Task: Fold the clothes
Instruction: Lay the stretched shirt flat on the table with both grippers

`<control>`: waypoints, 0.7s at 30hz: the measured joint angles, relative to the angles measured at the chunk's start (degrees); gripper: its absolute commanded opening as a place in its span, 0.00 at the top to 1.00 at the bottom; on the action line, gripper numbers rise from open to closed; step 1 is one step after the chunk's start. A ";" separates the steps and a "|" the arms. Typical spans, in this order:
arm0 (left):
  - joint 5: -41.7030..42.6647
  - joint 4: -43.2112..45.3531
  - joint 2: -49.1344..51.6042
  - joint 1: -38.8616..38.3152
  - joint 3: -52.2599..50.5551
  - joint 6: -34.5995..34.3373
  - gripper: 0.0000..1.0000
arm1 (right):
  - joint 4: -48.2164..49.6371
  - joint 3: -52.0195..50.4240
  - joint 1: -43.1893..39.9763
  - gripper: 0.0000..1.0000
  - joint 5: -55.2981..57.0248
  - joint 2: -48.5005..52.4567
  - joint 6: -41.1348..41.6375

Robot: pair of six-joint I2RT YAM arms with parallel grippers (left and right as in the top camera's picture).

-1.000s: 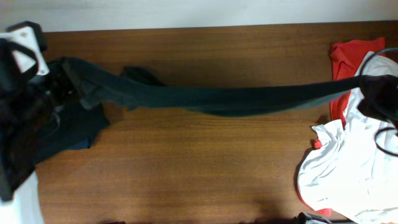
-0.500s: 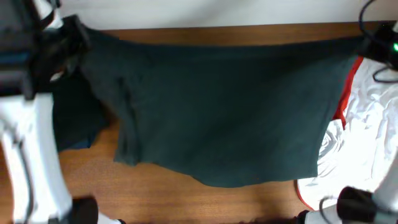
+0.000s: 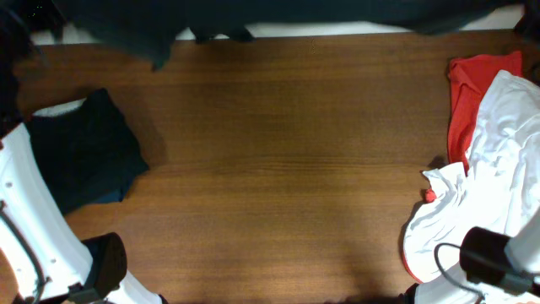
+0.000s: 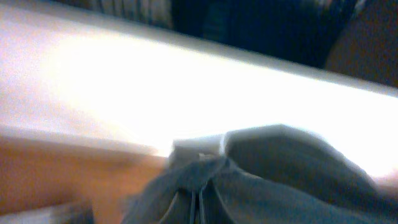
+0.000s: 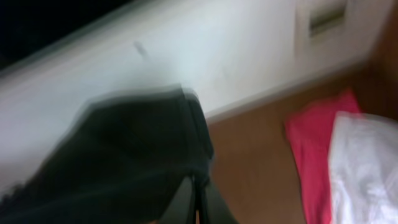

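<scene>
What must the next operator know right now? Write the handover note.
Left pincer: shut on one end of the dark shirt, judging by the bunched cloth; the view is blurred.
Right pincer: shut on the other end.
Dark shirt: held up, stretched along the far edge of the table, not laid down.
On the table: dark garment at left, folded or not I cannot tell; red shirt and white shirt crumpled at right, white over red.
Left: lay the dark shirt flat, fold it, then the rest.
</scene>
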 measured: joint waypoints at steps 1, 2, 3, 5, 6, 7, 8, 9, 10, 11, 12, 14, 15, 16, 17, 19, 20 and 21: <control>0.48 -3.63 0.76 -0.74 -1.03 1.11 1.00 | -3.89 -0.35 0.00 0.96 1.62 1.75 -0.52; 1.01 -12.09 2.62 -2.21 -4.55 3.61 1.00 | -9.46 -2.14 0.09 0.96 4.02 4.96 -1.60; 1.36 -14.51 5.70 -3.80 -8.02 5.95 1.00 | -12.17 -3.93 0.11 0.96 5.40 7.89 -2.62; 1.66 -18.38 10.56 -6.54 -17.77 9.66 1.00 | -17.59 -8.68 0.15 0.96 6.78 13.00 -4.87; 1.62 -18.34 11.89 -7.52 -22.49 10.73 1.00 | -18.58 -11.80 0.15 0.96 7.17 14.60 -5.51; 1.62 -18.97 12.59 -8.61 -29.90 11.67 1.00 | -18.88 -17.33 0.15 0.96 7.52 15.17 -6.12; 1.70 -18.82 12.76 -8.90 -33.62 12.28 1.00 | -18.62 -20.46 0.15 0.96 7.80 15.19 -6.29; 1.70 -19.04 12.44 -8.90 -37.13 12.48 1.00 | -18.78 -24.20 0.15 0.96 7.89 15.06 -6.75; 1.29 -19.89 12.35 -8.87 -44.02 12.81 1.00 | -18.75 -29.75 0.15 0.96 8.04 15.19 -7.43; 0.79 -19.54 12.50 -8.87 -47.30 12.87 1.00 | -18.16 -33.00 0.15 0.96 8.07 15.19 -7.63; 0.46 -19.54 12.39 -8.87 -49.62 12.96 1.00 | -18.10 -35.69 0.15 0.96 8.07 15.17 -7.85; -0.98 -19.21 12.24 -8.87 -55.45 12.85 1.00 | -17.00 -43.08 0.13 0.96 8.11 15.19 -8.87; -2.40 -18.43 11.72 -8.87 -57.79 12.17 1.00 | -15.45 -46.18 0.13 0.96 8.11 14.84 -9.03; -4.48 -17.66 9.68 -8.87 -61.18 10.62 1.00 | -12.79 -51.45 0.07 0.96 8.09 13.77 -9.14; -6.12 -16.39 5.62 -8.87 -65.20 9.14 1.00 | -12.70 -54.45 -0.02 0.96 8.26 12.87 -9.18; -7.39 -13.16 -2.19 -8.70 -70.69 7.15 1.00 | -9.62 -60.24 -0.68 0.96 8.33 8.37 -9.16; -7.76 -13.18 -10.97 -8.15 -74.73 5.90 1.00 | -9.46 -63.34 -1.55 0.96 8.33 3.93 -9.14; -7.93 -13.14 -14.88 -7.89 -75.58 5.40 1.00 | -8.61 -64.52 -2.16 0.96 8.33 1.84 -9.18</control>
